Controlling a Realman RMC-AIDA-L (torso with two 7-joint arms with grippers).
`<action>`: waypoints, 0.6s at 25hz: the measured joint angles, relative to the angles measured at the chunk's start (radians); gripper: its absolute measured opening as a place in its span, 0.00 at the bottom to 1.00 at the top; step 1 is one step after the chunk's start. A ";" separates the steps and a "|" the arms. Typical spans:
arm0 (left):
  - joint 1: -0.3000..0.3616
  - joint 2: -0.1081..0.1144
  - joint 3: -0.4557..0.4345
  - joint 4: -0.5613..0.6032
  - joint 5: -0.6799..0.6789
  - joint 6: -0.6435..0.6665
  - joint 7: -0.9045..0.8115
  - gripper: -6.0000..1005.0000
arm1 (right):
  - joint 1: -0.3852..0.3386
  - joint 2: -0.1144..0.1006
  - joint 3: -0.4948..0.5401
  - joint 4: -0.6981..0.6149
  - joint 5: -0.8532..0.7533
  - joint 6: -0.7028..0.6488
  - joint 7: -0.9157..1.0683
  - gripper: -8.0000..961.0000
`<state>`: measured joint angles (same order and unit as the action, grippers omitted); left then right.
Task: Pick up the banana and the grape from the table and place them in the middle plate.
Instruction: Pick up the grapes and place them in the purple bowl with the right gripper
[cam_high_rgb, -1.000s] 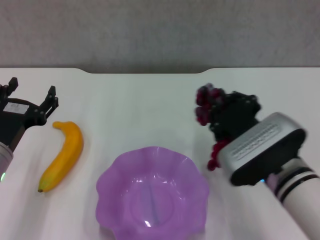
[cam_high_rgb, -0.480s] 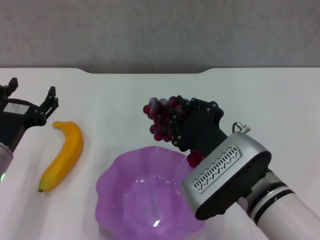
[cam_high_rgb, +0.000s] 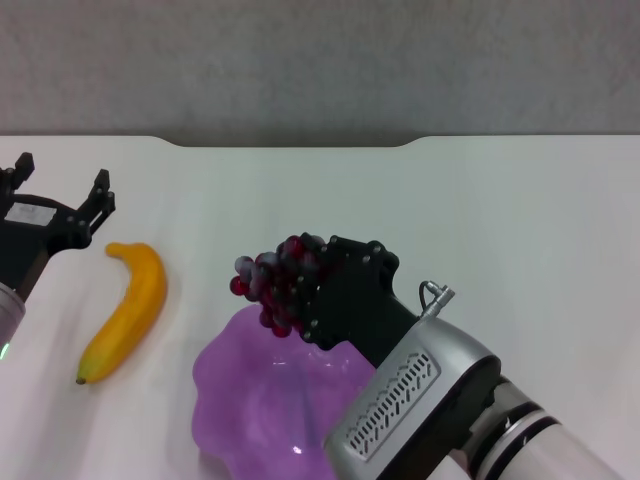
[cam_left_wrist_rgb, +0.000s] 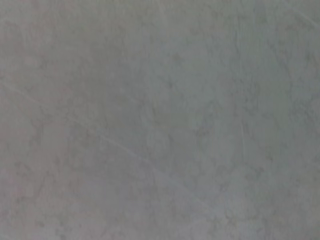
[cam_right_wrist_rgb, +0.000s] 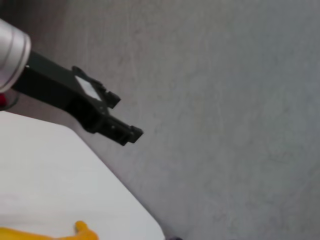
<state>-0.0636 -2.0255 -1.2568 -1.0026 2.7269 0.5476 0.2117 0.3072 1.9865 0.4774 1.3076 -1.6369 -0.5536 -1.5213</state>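
My right gripper is shut on the grape, a dark red bunch, and holds it above the far left rim of the middle plate, a translucent purple scalloped plate at the front centre. The banana lies on the white table to the left of the plate; its tip also shows in the right wrist view. My left gripper is open and empty, just behind and left of the banana's far end. It also shows in the right wrist view.
The table's far edge has a shallow notch, with grey floor beyond it. The left wrist view shows only that grey floor. My right arm covers the plate's right side.
My right gripper has carried the grape leftward and toward me, from right of the plate to over its far left rim. The left arm and banana have not moved.
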 joint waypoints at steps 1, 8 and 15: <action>0.000 0.000 0.000 0.000 0.000 0.000 0.000 0.88 | 0.000 0.000 0.000 0.000 0.000 0.000 0.000 0.21; -0.001 -0.001 0.000 -0.001 0.001 0.000 0.000 0.88 | 0.001 0.008 -0.010 -0.049 0.001 0.108 0.003 0.22; -0.001 -0.001 0.001 -0.001 0.001 0.000 0.000 0.88 | 0.016 0.009 -0.042 -0.092 0.002 0.128 0.007 0.25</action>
<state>-0.0645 -2.0264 -1.2562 -1.0033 2.7275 0.5476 0.2117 0.3233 1.9954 0.4349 1.2154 -1.6347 -0.4259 -1.5145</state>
